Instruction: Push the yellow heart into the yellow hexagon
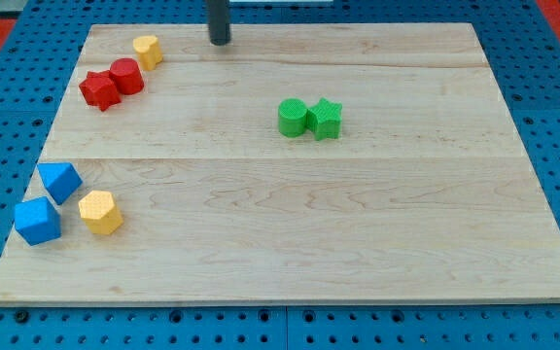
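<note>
The dark rod's tip (221,41) rests on the pale wooden board (358,214) near the view's top, touching nothing, just right of the small yellow plastic heart (148,51). The yellow hexagon block (99,212) sits well apart at lower left, beside two blue blocks (49,201). No writing is legible.

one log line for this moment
tip: view's top, right of yellow heart, apart | yellow hexagon: bottom left by blue blocks | push: not started
</note>
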